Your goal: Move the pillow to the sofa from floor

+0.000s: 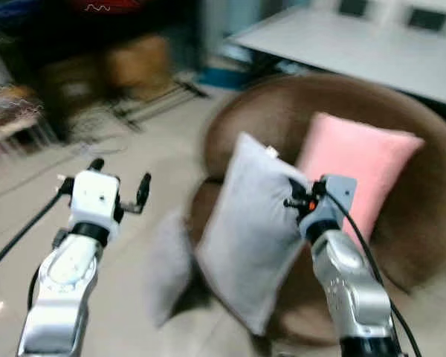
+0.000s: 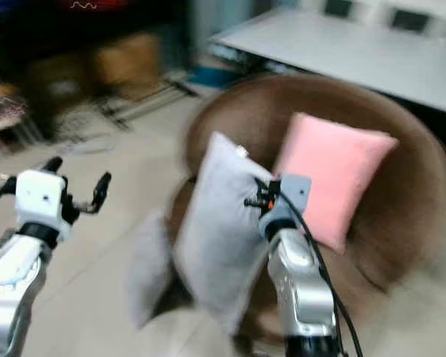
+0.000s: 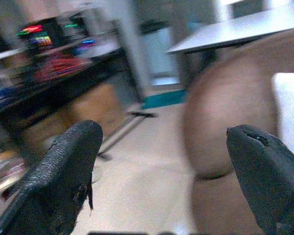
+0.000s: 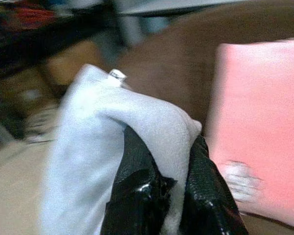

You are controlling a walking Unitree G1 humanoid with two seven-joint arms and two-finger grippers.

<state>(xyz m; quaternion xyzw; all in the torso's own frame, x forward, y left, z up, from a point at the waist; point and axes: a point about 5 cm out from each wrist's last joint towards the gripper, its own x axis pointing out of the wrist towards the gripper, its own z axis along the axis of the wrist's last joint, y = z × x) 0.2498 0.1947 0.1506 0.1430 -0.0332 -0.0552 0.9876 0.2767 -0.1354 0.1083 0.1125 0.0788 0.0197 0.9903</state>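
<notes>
Plainly, the brown sofa (image 1: 401,245) lies ahead and to the right, a round upholstered seat with a pink pillow (image 1: 360,167) leaning against its back, and the grey pillow (image 1: 249,230) hangs in front of its near edge, carried off the floor. The grey pillow's long axis runs steeply from its upper corner near the sofa's back down toward the floor, tilted, so its lower end reaches down past the seat's front edge; from these blurred head views I cannot tell whether that lower corner touches anything. The seat lies beyond and to the right of the pillow, so I judge the coming move to be forward and rightward over the edge. The right gripper (image 1: 301,199) is the nearer arm to the sofa and does the carrying. Its wrist view adds what the head views hide: both black fingers (image 4: 137,191) pinched tight on a fold of the grey fabric, with the pink pillow just beyond. The left gripper (image 1: 119,186) hovers well apart over bare floor, fingers spread wide with nothing between them.
</notes>
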